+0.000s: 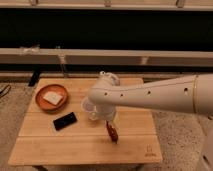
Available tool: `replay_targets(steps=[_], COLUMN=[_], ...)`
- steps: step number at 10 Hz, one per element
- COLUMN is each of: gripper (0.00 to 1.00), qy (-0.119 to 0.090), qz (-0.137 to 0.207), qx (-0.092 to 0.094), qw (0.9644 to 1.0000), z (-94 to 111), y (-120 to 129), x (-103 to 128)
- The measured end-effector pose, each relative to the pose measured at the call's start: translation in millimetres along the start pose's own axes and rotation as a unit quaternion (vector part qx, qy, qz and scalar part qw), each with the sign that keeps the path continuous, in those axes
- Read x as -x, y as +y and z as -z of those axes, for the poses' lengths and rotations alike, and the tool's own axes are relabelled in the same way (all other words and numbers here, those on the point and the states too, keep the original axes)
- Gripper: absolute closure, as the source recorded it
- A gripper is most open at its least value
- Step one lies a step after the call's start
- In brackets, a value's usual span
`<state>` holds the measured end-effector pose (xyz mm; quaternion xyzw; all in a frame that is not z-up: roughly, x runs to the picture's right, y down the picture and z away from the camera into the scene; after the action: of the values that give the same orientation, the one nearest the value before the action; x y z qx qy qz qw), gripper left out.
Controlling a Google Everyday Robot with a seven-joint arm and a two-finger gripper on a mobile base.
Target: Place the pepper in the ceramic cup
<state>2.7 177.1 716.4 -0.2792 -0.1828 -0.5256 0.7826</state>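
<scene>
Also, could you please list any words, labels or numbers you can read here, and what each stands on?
No text can be read.
Small dark mark at the light wooden table's near right corner: too blurred to read.
Flat black phone, small white ceramic cup, slim dark-red pepper: no text visible.
The open gripper, just above the pepper, bears no visible marking.

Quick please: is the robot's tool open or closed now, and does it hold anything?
Tool: open, holding nothing; it is right above the upper end of the small slim dark-red chili pepper, beside the small white ceramic cup.
</scene>
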Motion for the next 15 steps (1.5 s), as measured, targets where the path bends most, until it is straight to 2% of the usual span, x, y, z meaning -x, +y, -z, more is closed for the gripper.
replay_targets(steps=[2,4,7,11,15], gripper=[0.2,0.2,0.2,0.2,0.2], qy=[-0.005,-0.01,-0.015,-0.022,-0.036], qz=[-0.002,-0.017,-0.022,-0.018,-0.017], qx=[0.006,0.011,0.007,0.002,0.003], qw=[1.0,0.9997,0.9996,0.9996,0.9992], z=[-24.8,-54.9,-83.1,-98.7,-108.8], y=[3.5,14.3,15.3,12.4,14.0], x=[-6.4,-24.1,-44.6,-50.9,-43.6])
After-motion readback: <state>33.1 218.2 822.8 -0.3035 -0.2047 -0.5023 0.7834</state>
